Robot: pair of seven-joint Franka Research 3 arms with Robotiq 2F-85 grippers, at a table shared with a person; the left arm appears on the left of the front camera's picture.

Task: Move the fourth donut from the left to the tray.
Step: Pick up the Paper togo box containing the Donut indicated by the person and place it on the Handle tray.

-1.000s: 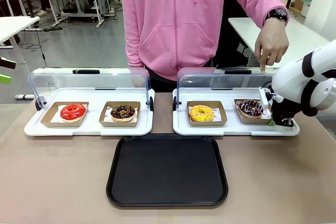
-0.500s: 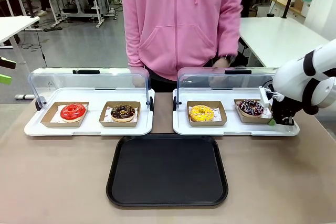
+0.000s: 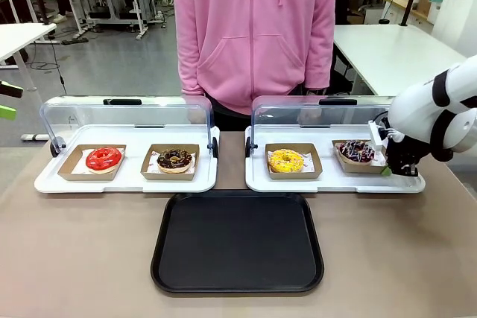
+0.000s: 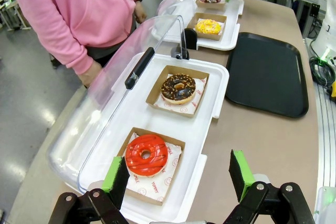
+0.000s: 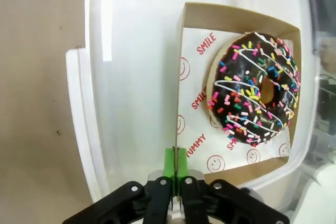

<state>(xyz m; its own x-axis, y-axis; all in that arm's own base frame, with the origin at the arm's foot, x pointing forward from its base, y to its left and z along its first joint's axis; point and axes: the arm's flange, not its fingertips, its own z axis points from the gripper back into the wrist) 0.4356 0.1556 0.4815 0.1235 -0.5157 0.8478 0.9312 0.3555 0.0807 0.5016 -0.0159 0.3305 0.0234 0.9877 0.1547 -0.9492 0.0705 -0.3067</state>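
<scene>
Your right gripper (image 5: 176,165) is pinching the rim of the cardboard holder (image 5: 185,77) carrying the sprinkled chocolate donut (image 5: 254,87) in the right-hand display tray (image 3: 328,182), while your left gripper (image 4: 181,174) is hanging open and the black tray (image 3: 237,240) is lying nearer you.

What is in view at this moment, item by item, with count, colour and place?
dark chocolate-glazed sprinkled ring donut: one, brown cardboard holder, right display tray, its edge pinched by the right fingers.
yellow donut: one, same tray.
chocolate donut with golden sprinkles: one, left display tray.
red donut: one, left display tray.
white display trays with clear lids: two, far side.
flat black rectangular plastic tray: one, near centre.
person in pink hoodie: one, far side.
left gripper: open, above the red donut's end.
right gripper: shut on holder.
</scene>
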